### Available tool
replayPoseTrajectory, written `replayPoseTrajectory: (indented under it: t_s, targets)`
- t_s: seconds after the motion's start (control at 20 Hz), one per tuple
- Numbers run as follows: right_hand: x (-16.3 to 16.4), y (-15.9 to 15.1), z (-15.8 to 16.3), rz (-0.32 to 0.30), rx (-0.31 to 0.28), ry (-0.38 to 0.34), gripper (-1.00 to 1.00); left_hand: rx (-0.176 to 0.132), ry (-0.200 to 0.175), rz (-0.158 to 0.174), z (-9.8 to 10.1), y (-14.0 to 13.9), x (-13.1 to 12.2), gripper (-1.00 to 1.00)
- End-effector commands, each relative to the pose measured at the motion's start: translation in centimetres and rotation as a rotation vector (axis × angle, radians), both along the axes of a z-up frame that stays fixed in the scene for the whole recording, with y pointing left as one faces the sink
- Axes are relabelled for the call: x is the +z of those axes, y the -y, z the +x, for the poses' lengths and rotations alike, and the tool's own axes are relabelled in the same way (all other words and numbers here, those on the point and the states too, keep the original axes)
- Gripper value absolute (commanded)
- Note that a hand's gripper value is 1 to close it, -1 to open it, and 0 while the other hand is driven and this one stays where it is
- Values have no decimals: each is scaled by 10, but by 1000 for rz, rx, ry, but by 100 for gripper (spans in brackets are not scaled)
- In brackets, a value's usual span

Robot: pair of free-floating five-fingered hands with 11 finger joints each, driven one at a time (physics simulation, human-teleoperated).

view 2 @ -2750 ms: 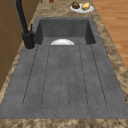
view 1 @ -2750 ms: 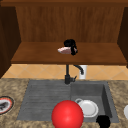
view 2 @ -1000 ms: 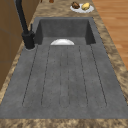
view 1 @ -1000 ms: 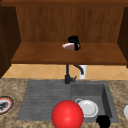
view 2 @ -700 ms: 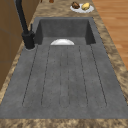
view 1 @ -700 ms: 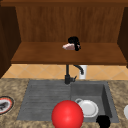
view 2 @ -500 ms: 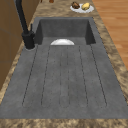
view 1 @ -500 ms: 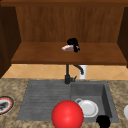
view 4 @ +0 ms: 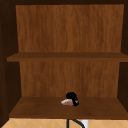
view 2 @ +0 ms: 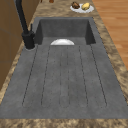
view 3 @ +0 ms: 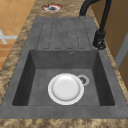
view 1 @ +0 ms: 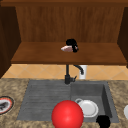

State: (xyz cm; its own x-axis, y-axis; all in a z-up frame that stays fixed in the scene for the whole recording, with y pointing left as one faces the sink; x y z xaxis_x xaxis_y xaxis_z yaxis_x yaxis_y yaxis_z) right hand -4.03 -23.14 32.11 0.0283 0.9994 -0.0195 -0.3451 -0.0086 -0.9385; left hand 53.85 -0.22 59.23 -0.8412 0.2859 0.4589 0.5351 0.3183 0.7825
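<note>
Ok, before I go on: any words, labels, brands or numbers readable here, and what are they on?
None can be read.
The plate with a red rim on the counter left of the sink carries a dark mark, too blurred to tell whether it is text.
The pinkish object at the hand on the shelf and the white plate show no lettering.

A black hand (view 1: 72, 44) holds a pale pink thing (view 1: 66, 48) against the warm brown, wood-grained shelf (view 1: 37, 56). A second black hand (view 1: 103, 121) shows at the lower edge of the front view. The sink (view 3: 22, 82) is dark grey, its draining board ridged in stripes, and the tap (view 1: 67, 75) is black. A white plate (view 3: 65, 88) lies in the basin. A bright red ball (view 1: 67, 114) sits in front. The worktop (view 1: 15, 87) is speckled brown and beige. A white dish (view 2: 81, 9) carries a yellow and a brown item. Another plate (view 1: 4, 105) has a red rim.
</note>
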Motion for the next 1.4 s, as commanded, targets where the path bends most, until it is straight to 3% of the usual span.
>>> replayPoseTrajectory:
  t_s: [0.0,0.15,0.35,0.5,0.65,1.0,1.05,1.1,1.15,1.25,1.35]
  targets:
    - [0,0,0,0,0,0,0,-71,54,-42,6,0,-14,100]
    - [0,0,0,0,0,0,0,-78,45,-59,0,-12,-20,100]
    - [0,0,0,0,0,0,0,-92,65,-142,-3,-27,-27,100]
    - [0,0,0,0,0,0,0,-61,129,-222,-24,-31,-31,100]
    - [0,0,0,0,0,0,0,-37,202,-282,-36,-35,-35,100]
    - [0,0,0,0,0,0,0,14,282,-326,-45,-33,-46,100]
    - [0,0,0,0,0,0,0,11,293,-326,-46,-33,-46,-100]
    - [0,0,0,0,0,0,0,-71,346,-300,-41,-33,-45,-100]
    - [0,0,0,0,0,0,0,-101,384,-297,-41,-32,-44,-100]
    - [0,0,0,0,0,0,0,-144,415,-298,-40,-31,-42,-100]
    - [0,0,0,0,0,0,0,-167,448,-300,-40,-30,-37,-100]
